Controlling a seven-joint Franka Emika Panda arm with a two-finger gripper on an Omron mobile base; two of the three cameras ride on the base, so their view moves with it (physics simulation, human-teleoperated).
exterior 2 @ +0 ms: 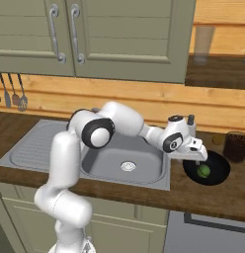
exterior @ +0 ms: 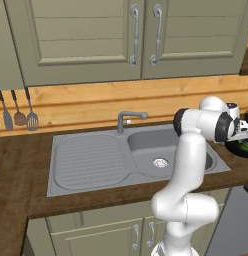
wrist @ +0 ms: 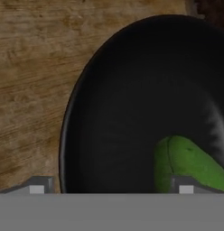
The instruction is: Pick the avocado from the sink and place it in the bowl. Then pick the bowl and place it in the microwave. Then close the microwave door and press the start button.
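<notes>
The black bowl [exterior 2: 219,170] stands on the wooden counter just right of the sink [exterior 2: 144,170]. The green avocado [exterior 2: 204,171] lies inside the bowl, toward its left side. My gripper [exterior 2: 198,159] hovers right over the bowl's left part, pointing down and open. In the hand view the bowl [wrist: 132,103] is close below, with the avocado [wrist: 188,160] resting on its floor by the right fingertip [wrist: 184,185]; the left fingertip [wrist: 39,186] is far across. From the left base view the bowl [exterior: 244,150] and gripper [exterior: 242,134] sit at the right edge. The sink basin [exterior: 146,145] holds nothing.
A dark jar [exterior 2: 236,146] stands on the counter just behind the bowl. The faucet [exterior: 127,120] rises behind the sink and the ribbed drainboard [exterior: 86,162] lies to its left. Utensils [exterior: 18,111] hang on the back wall. Wall cabinets [exterior: 121,35] hang overhead.
</notes>
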